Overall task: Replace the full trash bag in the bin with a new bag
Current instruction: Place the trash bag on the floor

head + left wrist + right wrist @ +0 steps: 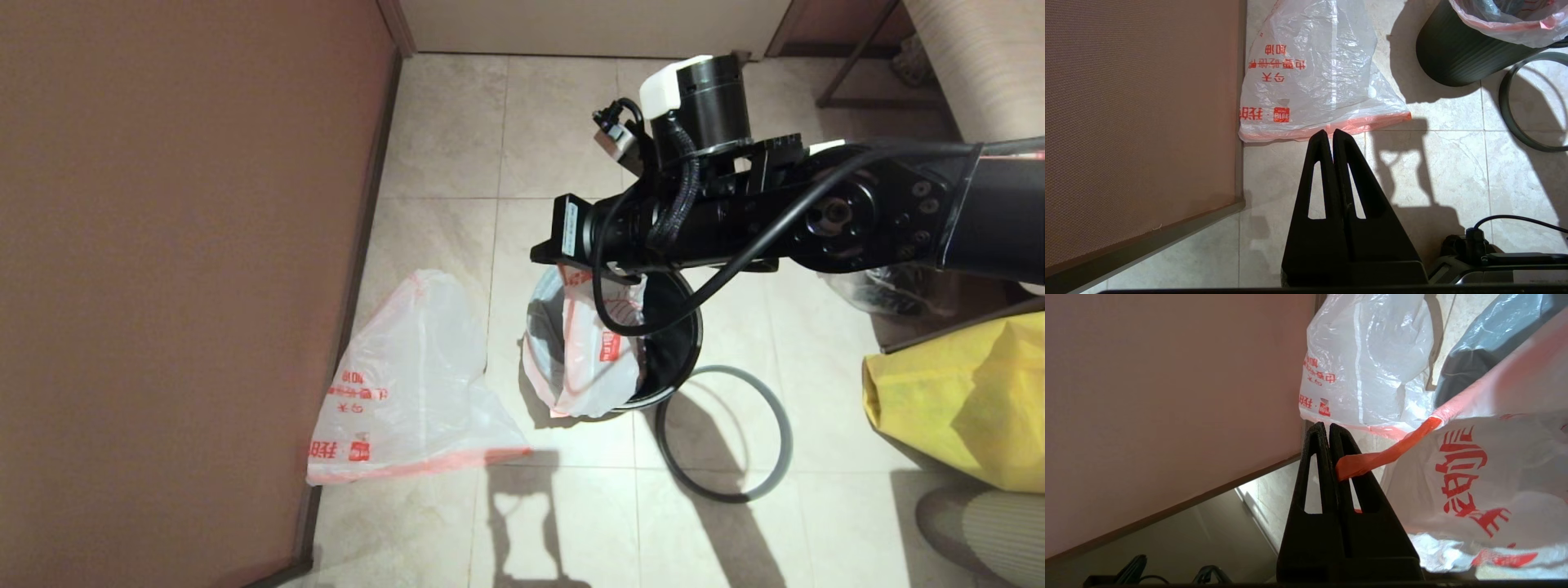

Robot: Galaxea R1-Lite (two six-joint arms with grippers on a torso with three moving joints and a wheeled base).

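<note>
Two tapered black right pincer (1329, 428) fingers pinched on crinkly full trash bag's (1474, 473) orange handle.

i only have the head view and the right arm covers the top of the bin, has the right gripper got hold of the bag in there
Observer: Yes. In the right wrist view the right gripper is shut on the orange handle of the full trash bag.
Operator: where's the left one, can't see it
Observer: The left gripper hangs shut above the floor, near the pink-edged end of the new bag, holding nothing.
Operator: bin wall plain?
Observer: No. The left wrist view shows fine vertical ribs on the bin.
</note>
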